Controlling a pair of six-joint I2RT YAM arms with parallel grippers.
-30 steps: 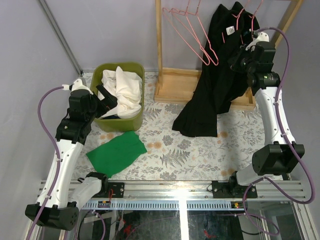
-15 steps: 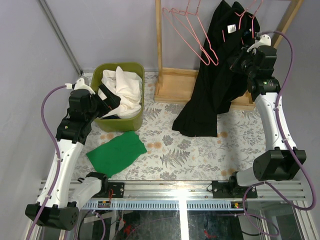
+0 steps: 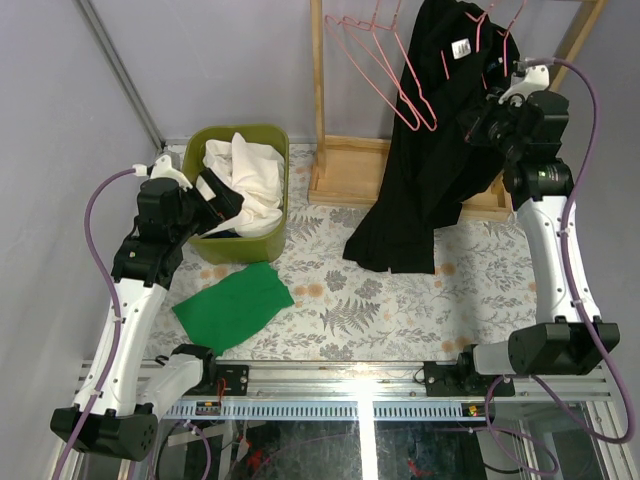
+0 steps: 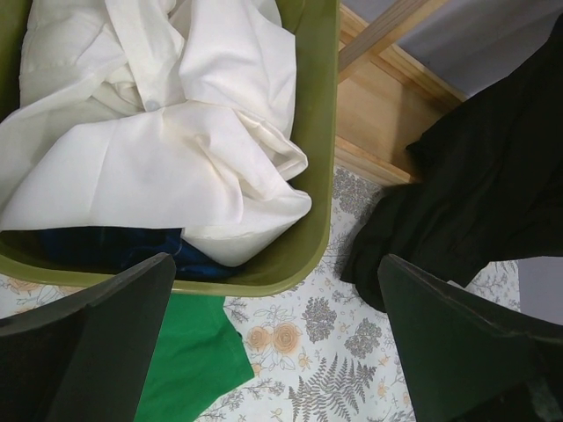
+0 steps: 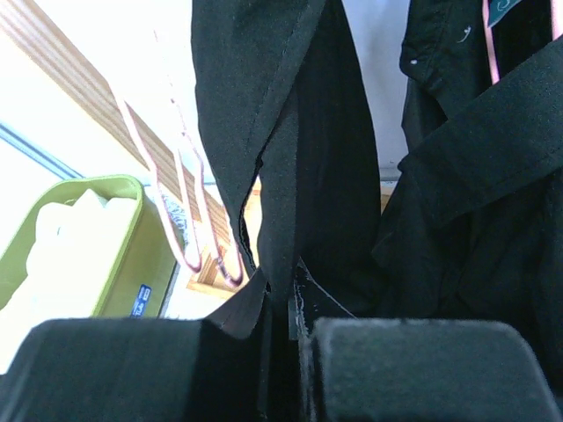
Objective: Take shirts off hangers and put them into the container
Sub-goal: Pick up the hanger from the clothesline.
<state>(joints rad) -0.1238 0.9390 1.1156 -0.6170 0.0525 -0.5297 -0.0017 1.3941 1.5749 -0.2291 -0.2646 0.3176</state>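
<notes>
The right arm's fingers (image 3: 487, 118) are closed on a fold of the plain black collared shirt (image 3: 430, 150), and the right wrist view shows the fabric's edge pinched between them. This shirt hangs on a thin pink wire hanger (image 3: 480, 35) at the tall wooden rack (image 3: 318, 100). Its hem trails over the rack's base onto the floral-patterned desk (image 3: 400, 300). A small white tag (image 3: 461, 51) sits near the collar, its print too small to read.

Empty pink wire hangers (image 3: 375, 60) hang just left of the shirt.

The olive-green plastic basket (image 3: 275, 140) stands at the desk's far left. It holds a crumpled white shirt (image 3: 245, 180) over dark blue fabric (image 4: 114, 246). A blue sticker (image 5: 141, 299) on the basket's side is illegible.

The left arm's fingers (image 3: 218, 195) are spread wide and empty above the basket's near rim. A flat bright green cloth (image 3: 235, 305) lies just in front of the basket.
</notes>
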